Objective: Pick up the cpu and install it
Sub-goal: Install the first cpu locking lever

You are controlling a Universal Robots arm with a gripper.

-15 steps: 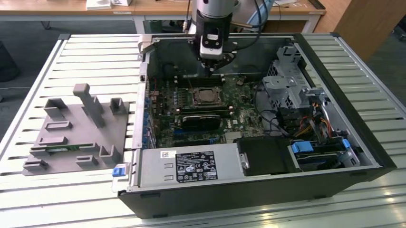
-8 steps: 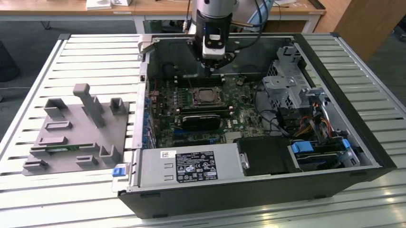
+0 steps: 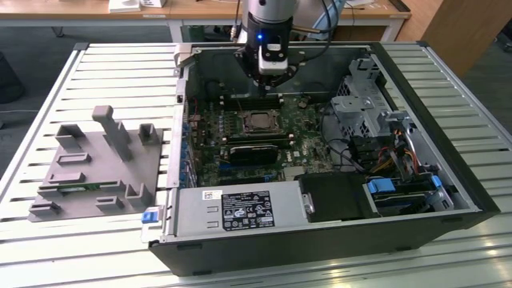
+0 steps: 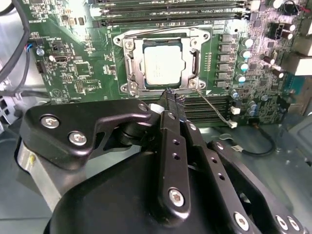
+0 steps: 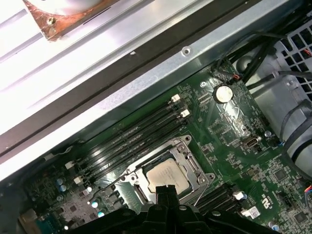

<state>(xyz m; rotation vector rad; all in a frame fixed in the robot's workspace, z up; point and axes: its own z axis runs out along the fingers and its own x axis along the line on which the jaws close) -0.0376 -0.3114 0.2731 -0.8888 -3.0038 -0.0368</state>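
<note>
The cpu [image 3: 258,122], a small silvery square chip, lies flat in the metal-framed socket [image 4: 127,66] on the green motherboard inside the open computer case. It shows in both wrist views, cpu [image 4: 163,66] and cpu [image 5: 168,175]. My gripper [image 3: 267,91] hangs inside the case just above the board, slightly behind the socket in the exterior view. Its black fingertips [image 4: 171,97] are together at the socket's edge with nothing between them. In the first wrist view the gripper [image 5: 168,192] covers one edge of the chip.
A grey fixture tray [image 3: 96,162] holding a green memory stick [image 3: 80,187] stands on the slatted table at the exterior view's left. A black finned block [image 3: 252,153], the power supply [image 3: 240,210], a drive cage [image 3: 360,102] and cables [image 3: 352,156] crowd the case. Memory slots [image 4: 170,7] flank the socket.
</note>
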